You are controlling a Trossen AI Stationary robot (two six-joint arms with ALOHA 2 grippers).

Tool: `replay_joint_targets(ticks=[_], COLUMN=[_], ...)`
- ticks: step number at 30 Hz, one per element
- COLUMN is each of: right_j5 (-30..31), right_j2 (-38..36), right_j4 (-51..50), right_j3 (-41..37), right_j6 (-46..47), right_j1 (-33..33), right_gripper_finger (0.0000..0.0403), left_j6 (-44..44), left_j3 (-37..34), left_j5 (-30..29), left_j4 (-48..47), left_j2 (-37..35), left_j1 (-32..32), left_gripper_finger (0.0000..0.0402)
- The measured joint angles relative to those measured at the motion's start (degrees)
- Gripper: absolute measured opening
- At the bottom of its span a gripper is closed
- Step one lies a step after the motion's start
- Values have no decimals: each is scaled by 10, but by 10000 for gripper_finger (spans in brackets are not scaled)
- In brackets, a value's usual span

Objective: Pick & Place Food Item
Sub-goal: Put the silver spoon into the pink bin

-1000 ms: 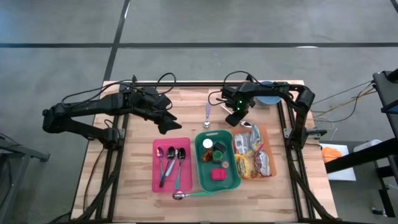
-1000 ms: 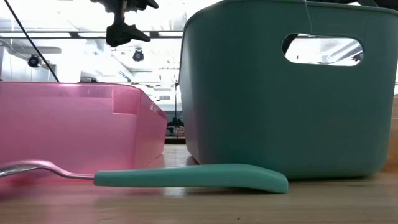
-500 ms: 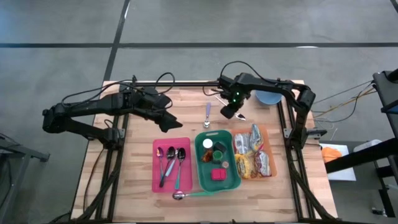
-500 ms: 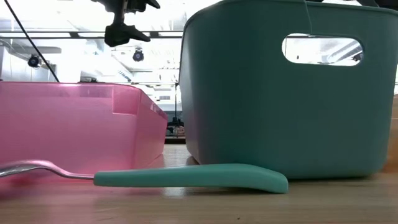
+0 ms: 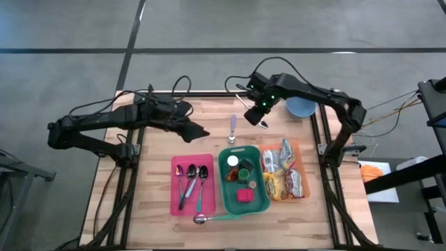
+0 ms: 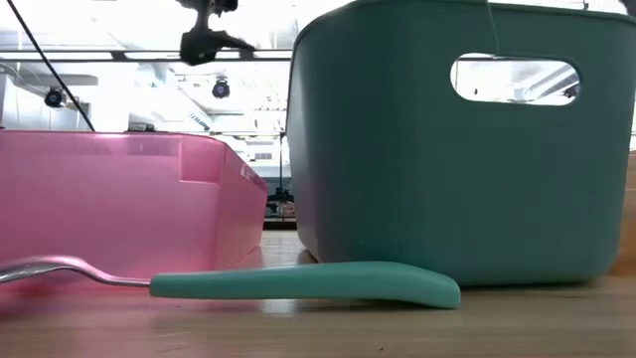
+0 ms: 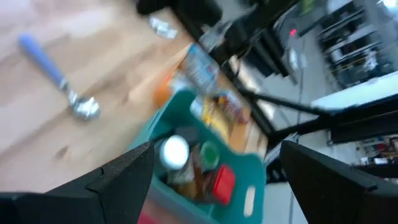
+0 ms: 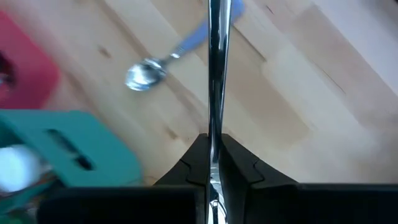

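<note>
Right arm reached across the far part of the table (image 5: 209,111), elbow out toward the right edge; right tool (image 5: 263,123) hung above bare wood beside the blue bowl (image 5: 301,107), pointed down; its fingers were pressed together on a thin silvery utensil (image 8: 214,74), which ran straight up between them in the right wrist view; what sort of utensil, could not tell. Left arm reached high from the left side, stretched toward the middle; left tool (image 5: 198,132) stood with fingers (image 7: 118,180) wide apart, nothing between them, above the wood just beyond the pink tray (image 5: 174,202).

Food items sat in the orange tray (image 5: 304,183) at right, packets (image 5: 280,171) heaped inside; green bin (image 5: 226,199) between the two trays held small containers and a red item (image 5: 244,196); three spoons (image 5: 191,176) in the pink tray; blue-handled spoon (image 5: 232,129) lay on the wood beyond the bin; teal-handled spoon (image 5: 216,218) lay along the near edge before the trays.

Against a second ago: right tool had lifted off the orange tray's far end and swung back toward the table's far edge; left tool had pushed forward, toward the blue-handled spoon; trays and spoons lay unchanged.
</note>
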Motion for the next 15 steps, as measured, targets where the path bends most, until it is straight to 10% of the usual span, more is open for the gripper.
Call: replay_joint_targets(ticks=[15], right_j5=[-40], right_j2=[-101], right_j4=[64], right_j3=[0], right_j6=[-132], right_j1=[122], right_gripper_finger=[13], left_j6=[-40], left_j3=[0], left_j5=[-16], left_j4=[118], left_j2=[0], left_j1=[13], left_gripper_finger=[347])
